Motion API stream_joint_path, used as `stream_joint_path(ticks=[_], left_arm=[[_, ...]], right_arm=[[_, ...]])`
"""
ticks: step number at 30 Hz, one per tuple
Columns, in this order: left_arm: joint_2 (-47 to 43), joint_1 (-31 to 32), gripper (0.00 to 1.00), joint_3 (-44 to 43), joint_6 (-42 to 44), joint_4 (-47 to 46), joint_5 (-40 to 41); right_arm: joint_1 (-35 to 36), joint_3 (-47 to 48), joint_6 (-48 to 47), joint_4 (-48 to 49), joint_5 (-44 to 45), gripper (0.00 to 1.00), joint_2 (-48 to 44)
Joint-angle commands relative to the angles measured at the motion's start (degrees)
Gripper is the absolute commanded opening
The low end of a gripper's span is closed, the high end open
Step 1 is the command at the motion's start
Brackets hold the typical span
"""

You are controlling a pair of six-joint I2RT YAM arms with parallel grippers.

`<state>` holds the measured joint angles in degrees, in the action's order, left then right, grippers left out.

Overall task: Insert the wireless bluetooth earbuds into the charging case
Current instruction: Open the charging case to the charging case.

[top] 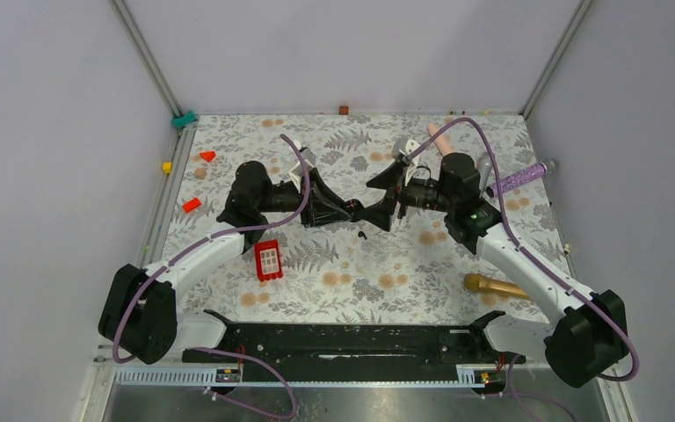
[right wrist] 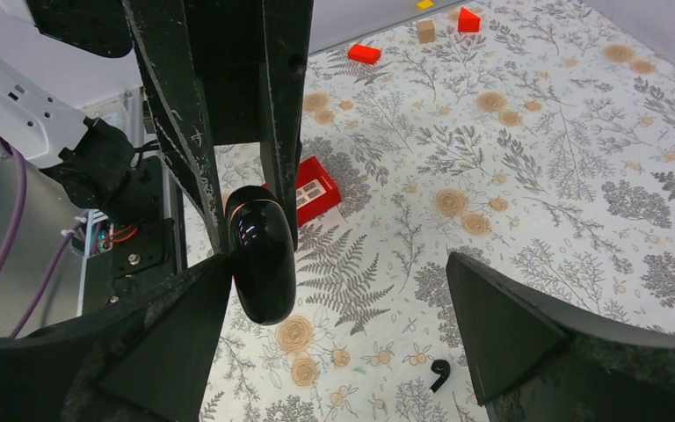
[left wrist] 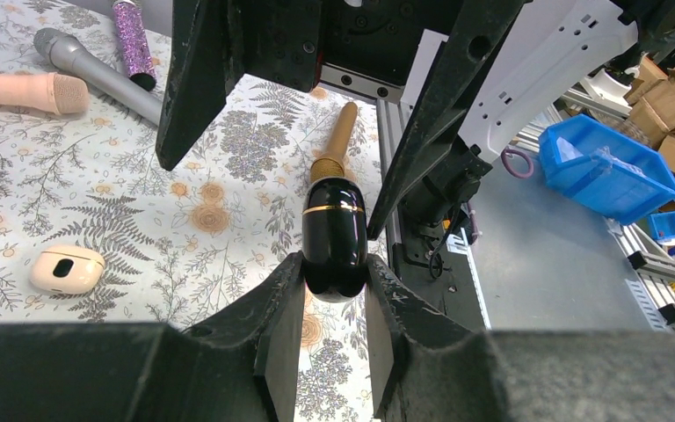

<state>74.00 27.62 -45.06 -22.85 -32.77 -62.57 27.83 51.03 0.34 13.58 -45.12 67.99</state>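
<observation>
Red block [right wrist: 315, 189] showing white label, print too small for reading. Left gripper [left wrist: 334, 290] clamping glossy black oval charging case [left wrist: 334, 230], thin gold band ringing it, above floral table [top: 404, 264]. Right gripper [right wrist: 338, 264] spreading wide, gripping nothing, one finger just beside case. One tiny black earbud [right wrist: 440, 374], bulb with short stem, lying on table below right gripper.

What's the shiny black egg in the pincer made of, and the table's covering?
The black case looks like hard glossy plastic: sharp light reflections, with a thin gold band, metal or paint. The table cover seems a matte printed sheet, perhaps cloth or vinyl; the fern pattern shows no glare.
</observation>
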Motion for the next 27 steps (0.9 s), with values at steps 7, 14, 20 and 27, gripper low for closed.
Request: stream_joint_path(ticks=[7, 14, 20, 27], left_arm=[[-0.4, 0.6, 0.00, -2.5, 1.2, -1.2, -3.9], [-0.3, 0.7, 0.00, -2.4, 1.1, -1.4, -3.9], [-0.2, 0.7, 0.00, -2.4, 1.1, -1.4, -3.8], [0.2, 0.7, 0.00, -2.7, 0.9, -1.4, -3.8]], right_arm=[[-0.8, 1.7, -9.8, -3.5, 7.3, 1.00, -3.9], [-1.2, 3.9, -10.8, -7.0, 7.4, 1.00, -4.6], [-1.2, 4.2, -11.5, -7.7, 9.8, 1.00, -4.5], [-1.3, 7.6, -11.5, -12.7, 7.1, 0.99, -6.0]])
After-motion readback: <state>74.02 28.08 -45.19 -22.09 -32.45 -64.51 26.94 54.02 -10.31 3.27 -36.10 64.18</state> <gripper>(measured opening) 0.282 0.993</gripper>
